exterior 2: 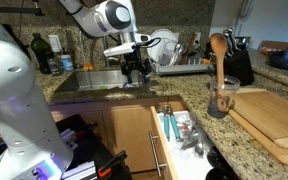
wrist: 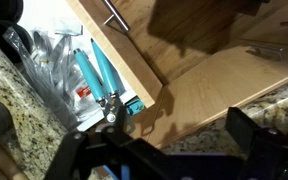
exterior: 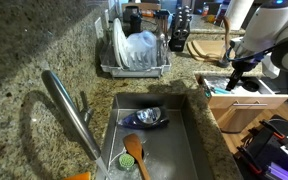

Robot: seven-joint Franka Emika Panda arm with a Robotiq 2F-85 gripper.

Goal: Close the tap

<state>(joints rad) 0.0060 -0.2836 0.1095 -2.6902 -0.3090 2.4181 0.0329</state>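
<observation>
The tap (exterior: 69, 112) is a long brushed silver spout slanting up over the near left of the sink (exterior: 196, 130). Its thin lever (exterior: 82, 101) stands by its base. I can make out the tap in the exterior view where the arm fills the left side. My gripper (exterior: 234, 76) is far from the tap, across the sink, above the open drawer (exterior: 246, 98). It also shows in an exterior view (exterior 2: 136, 68). In the wrist view the gripper (wrist: 164, 150) has its dark fingers wide apart with nothing between them, over the counter edge and drawer.
The sink holds a wooden spoon (exterior: 134, 144), a green scrubber (exterior: 127, 158) and a shiny blue pack (exterior: 147, 117). A steel dish rack (exterior: 134, 52) stands behind it. The drawer (wrist: 84, 70) holds teal-handled tools. A jar with a wooden spoon (exterior 2: 220, 95) and a cutting board (exterior 2: 274, 115) sit on the counter.
</observation>
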